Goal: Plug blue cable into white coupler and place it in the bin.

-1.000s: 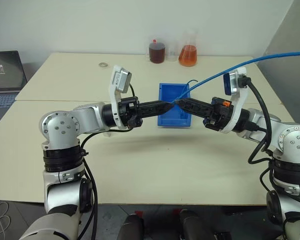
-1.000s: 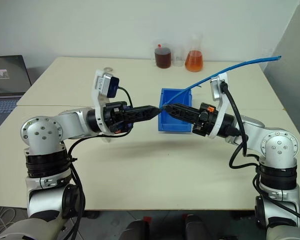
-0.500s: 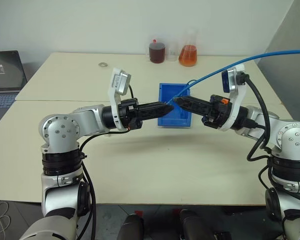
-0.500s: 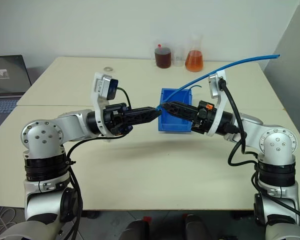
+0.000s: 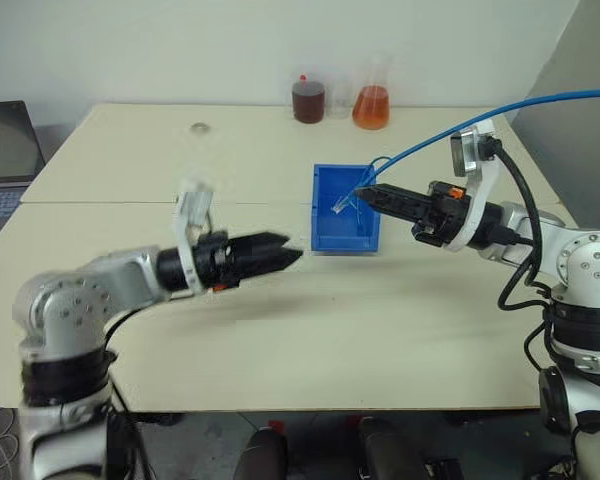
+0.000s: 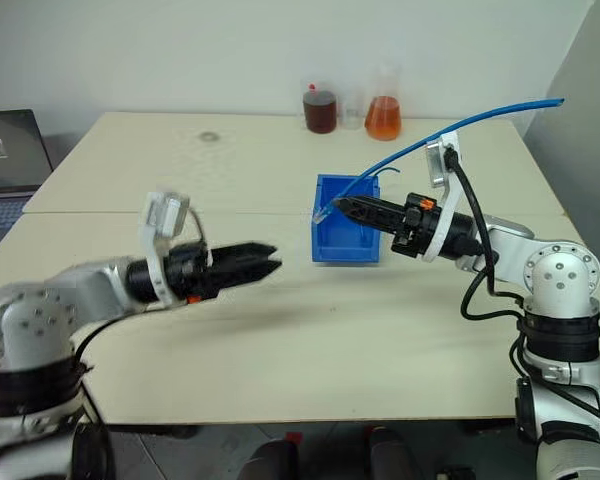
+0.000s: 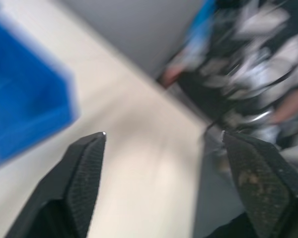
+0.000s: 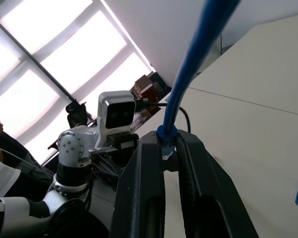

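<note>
My right gripper (image 5: 363,196) is shut on the blue cable (image 8: 196,54) close to its end, above the bin (image 5: 345,241). From there the cable (image 5: 430,146) arcs up and away to the right, past the table edge. A small whitish piece (image 5: 341,203) sticks out beyond the fingertips at the cable's end. It is the plug. My left gripper (image 5: 292,248) hovers well above the table left of the bin. It is open and empty, its fingers (image 7: 87,173) spread wide.
At the table's back edge stand a dark brown flask (image 5: 308,100), a clear beaker and an orange flask (image 5: 372,105). A small metal ring (image 5: 199,127) lies at the back left. A laptop (image 5: 0,150) sits off the left side. A thin blue cable (image 5: 378,160) loops at the bin's far wall.
My left gripper opened, let go at the cable's end, and drew back left and down toward the table. The right gripper kept its grip and barely moved.
</note>
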`<state>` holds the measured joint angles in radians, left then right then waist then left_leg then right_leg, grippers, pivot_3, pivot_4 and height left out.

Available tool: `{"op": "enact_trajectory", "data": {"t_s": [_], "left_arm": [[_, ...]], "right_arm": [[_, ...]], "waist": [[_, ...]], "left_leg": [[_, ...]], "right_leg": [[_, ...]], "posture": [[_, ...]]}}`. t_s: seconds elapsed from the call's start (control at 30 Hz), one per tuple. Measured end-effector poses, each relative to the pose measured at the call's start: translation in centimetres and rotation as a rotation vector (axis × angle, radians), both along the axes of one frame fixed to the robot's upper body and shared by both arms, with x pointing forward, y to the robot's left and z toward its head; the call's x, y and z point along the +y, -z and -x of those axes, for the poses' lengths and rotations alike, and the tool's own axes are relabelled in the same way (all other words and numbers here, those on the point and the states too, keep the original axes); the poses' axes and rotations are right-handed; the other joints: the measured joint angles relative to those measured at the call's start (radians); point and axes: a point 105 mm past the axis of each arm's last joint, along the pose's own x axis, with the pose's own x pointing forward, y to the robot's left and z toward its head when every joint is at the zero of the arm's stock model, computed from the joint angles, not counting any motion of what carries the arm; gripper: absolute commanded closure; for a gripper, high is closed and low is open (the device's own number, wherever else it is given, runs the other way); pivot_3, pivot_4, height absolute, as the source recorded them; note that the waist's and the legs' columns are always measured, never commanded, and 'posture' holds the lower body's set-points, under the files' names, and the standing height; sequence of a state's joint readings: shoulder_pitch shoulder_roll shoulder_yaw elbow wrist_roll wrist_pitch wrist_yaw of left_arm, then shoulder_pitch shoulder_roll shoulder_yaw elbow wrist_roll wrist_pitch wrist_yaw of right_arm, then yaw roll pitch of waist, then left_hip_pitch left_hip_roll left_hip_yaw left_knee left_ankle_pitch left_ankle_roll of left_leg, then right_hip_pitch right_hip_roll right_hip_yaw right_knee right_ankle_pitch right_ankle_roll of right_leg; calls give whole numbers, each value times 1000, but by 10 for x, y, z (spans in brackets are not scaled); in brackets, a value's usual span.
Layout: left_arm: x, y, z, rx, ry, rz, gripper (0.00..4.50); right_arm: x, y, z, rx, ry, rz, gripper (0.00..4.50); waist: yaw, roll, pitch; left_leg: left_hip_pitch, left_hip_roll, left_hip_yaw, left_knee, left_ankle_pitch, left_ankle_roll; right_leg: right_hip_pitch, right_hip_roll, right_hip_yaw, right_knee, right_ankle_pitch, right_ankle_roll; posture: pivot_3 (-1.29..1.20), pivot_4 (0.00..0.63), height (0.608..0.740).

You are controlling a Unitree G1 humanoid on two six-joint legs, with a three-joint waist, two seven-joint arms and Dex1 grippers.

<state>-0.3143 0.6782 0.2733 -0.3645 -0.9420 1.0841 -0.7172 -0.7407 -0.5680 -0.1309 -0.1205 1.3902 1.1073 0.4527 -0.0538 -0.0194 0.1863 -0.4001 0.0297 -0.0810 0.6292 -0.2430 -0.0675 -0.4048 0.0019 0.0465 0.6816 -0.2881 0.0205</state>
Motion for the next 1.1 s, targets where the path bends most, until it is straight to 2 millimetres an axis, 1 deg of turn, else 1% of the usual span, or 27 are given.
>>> {"op": "enact_trajectory", "data": {"t_s": [0.07,0.1,0.13,0.17,0.2,0.23,0.27,0.3,0.33,0.43,0.47,0.5,0.53,0.6,0.63,0.67,0.73,0.83,1.0,1.1], "left_arm": [[17,27,-1,-19,-127,-137,28],[28,39,0,-62,-193,-229,28],[39,56,8,-85,-250,-310,28],[45,72,15,-67,-273,-357,28],[50,81,19,-59,-301,-375,28],[55,87,19,-79,-343,-386,28],[57,87,19,-88,-356,-392,28],[70,88,17,-126,-414,-432,28],[87,89,13,-146,-490,-474,28],[127,93,4,-163,-656,-562,28],[133,94,0,-163,-687,-575,28],[136,94,-2,-167,-702,-576,28],[138,93,-8,-173,-719,-576,28],[137,92,-22,-180,-740,-555,28],[127,92,-33,-188,-732,-521,28],[121,93,-38,-193,-724,-504,28],[101,94,-50,-198,-687,-455,28],[90,94,-56,-194,-662,-430,28],[89,95,-59,-179,-650,-425,28],[84,97,-64,-171,-628,-419,28]], "right_arm": [[-1,1,0,3,-6,-1,4392],[3,2,0,5,-23,-1,4392],[9,4,1,5,-45,-1,4392],[10,5,1,9,-54,2,4392],[11,7,1,15,-58,2,4392],[14,8,1,15,-68,2,4392],[15,9,1,15,-74,3,4392],[20,10,2,16,-91,7,4392],[22,12,3,20,-104,8,4392],[21,13,2,22,-102,14,4392],[21,14,2,23,-100,16,4392],[21,14,2,22,-98,19,4392],[20,14,1,22,-94,23,4392],[20,15,0,21,-87,27,4392],[19,16,0,22,-84,26,4392],[19,16,0,22,-84,24,4392],[19,17,2,19,-85,27,4392],[17,19,3,24,-77,32,4392],[15,17,4,14,-65,40,4392],[15,17,4,11,-58,46,4392]], "waist": [[4,1,0],[6,0,0],[2,1,0],[3,2,1],[7,2,1],[17,2,1],[22,1,1],[28,1,1],[29,1,1],[28,1,1],[28,1,1],[29,1,1],[29,1,0],[29,1,0],[30,1,0],[31,1,0],[30,1,0],[27,1,0],[25,1,0],[28,2,-1]], "left_leg": [[0,-1,1,-1,0,0],[0,0,1,0,0,0],[1,0,3,-1,0,0],[1,-1,3,-1,0,0],[0,-1,3,-1,0,0],[0,-1,1,0,0,0],[0,-1,1,0,0,0],[0,-1,0,0,0,1],[0,-1,1,0,0,1],[0,-1,1,1,0,1],[0,-1,1,1,0,1],[0,-1,1,1,0,1],[0,-1,1,1,0,1],[0,-1,1,1,0,1],[0,-2,1,1,0,1],[0,-2,1,1,0,1],[0,-2,1,1,0,1],[0,-2,1,1,0,1],[0,-2,1,1,0,1],[0,-2,1,2,0,1]], "right_leg": [[0,-1,1,1,0,0],[-1,-1,0,0,0,0],[0,-1,3,0,0,0],[0,-2,3,1,0,0],[-1,-1,2,0,0,0],[-1,-1,0,0,0,0],[-1,-1,0,0,0,0],[0,-1,-1,0,0,0],[0,-1,0,0,0,0],[0,-1,0,0,0,0],[0,-1,-1,0,0,0],[0,-1,-1,0,0,0],[0,-1,-1,0,0,1],[0,-1,-1,1,1,1],[1,-1,-1,1,1,1],[1,-1,-1,1,1,2],[1,-2,-1,1,2,2],[1,-2,-1,1,2,2],[1,-1,-1,2,2,2],[1,-2,-1,3,2,2]], "posture": [[0,150,740],[0,150,740],[0,150,740],[0,150,740],[0,150,740],[0,150,740],[0,150,740],[0,150,740],[0,150,740],[0,150,740],[0,150,740],[0,150,740],[0,150,740],[0,150,740],[0,150,740],[0,150,740],[0,150,740],[0,150,740],[0,150,740],[0,150,740]]}}
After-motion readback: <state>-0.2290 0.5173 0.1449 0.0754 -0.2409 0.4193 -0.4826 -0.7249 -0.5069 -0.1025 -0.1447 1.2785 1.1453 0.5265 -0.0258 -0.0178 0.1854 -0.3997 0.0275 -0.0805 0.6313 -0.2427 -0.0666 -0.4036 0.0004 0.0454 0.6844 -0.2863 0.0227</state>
